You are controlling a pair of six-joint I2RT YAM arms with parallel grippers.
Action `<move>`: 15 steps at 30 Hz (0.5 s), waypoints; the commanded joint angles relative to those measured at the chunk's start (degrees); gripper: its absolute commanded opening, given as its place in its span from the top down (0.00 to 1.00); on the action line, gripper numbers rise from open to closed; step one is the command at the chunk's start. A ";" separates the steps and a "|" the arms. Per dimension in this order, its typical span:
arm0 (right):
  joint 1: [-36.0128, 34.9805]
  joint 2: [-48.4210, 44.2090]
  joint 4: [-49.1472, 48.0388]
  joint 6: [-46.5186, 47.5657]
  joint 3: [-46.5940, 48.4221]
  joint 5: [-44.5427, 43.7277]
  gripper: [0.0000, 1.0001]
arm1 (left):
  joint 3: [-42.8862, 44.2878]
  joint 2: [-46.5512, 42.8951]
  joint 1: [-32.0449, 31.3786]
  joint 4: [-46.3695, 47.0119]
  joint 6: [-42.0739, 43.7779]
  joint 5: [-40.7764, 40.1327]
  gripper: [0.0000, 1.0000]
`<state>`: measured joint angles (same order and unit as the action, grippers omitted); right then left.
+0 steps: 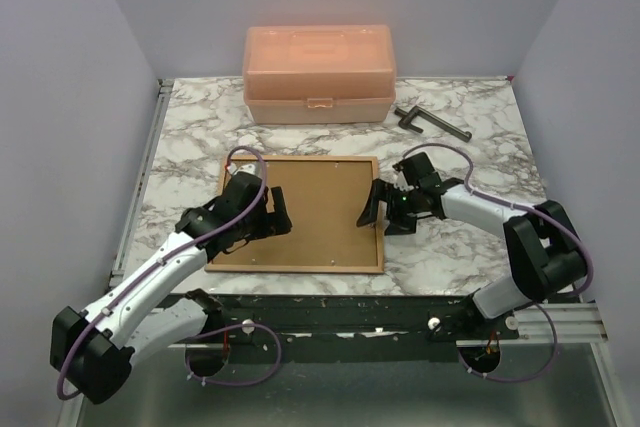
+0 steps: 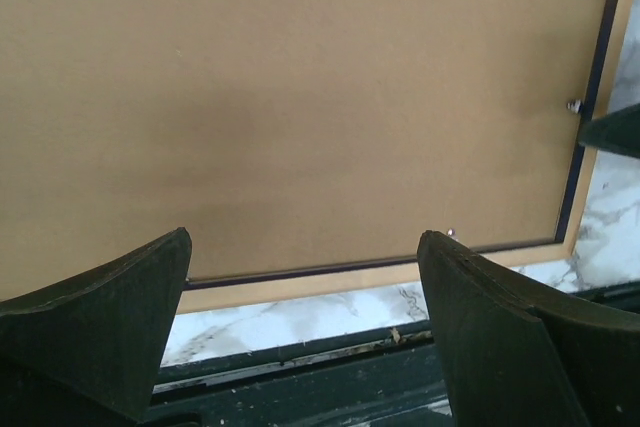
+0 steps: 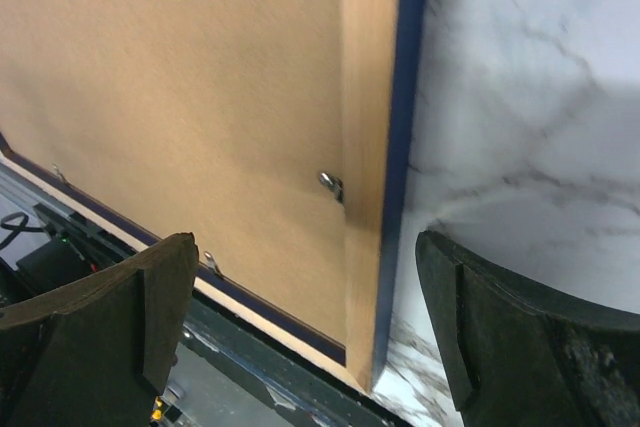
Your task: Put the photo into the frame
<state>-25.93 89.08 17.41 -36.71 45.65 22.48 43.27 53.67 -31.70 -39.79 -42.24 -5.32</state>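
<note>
Thin navy-fronted, tan-backed wooden frame (image 1: 300, 268) lies face down on marble table (image 1: 470, 137), brown backing board (image 1: 320, 212) seated inside; photo not visible. Left gripper (image 1: 275, 217) and right gripper (image 1: 378, 215) gape wide, empty. I'd press the board flat, then ease the small metal tabs (image 3: 330, 184) inward.

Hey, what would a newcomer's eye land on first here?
A picture frame lies face down on the marble table, a brown board filling its back. The open left hand and open right hand flank it. A peach box stands at the far edge.
</note>
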 commanded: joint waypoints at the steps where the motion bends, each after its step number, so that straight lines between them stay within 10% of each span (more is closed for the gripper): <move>1: -0.69 -3.33 9.52 0.02 -6.40 -5.24 0.00 | -3.44 0.07 -6.23 5.39 -3.06 1.73 0.01; 15: -7.46 -9.27 7.66 -7.43 -18.09 -4.58 0.30 | 1.07 5.59 -24.92 5.37 -3.46 -13.70 0.02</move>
<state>-31.09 76.42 20.53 -42.22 32.80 22.46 40.29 57.74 -52.64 -33.69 -46.13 -10.79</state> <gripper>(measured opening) 0.753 0.984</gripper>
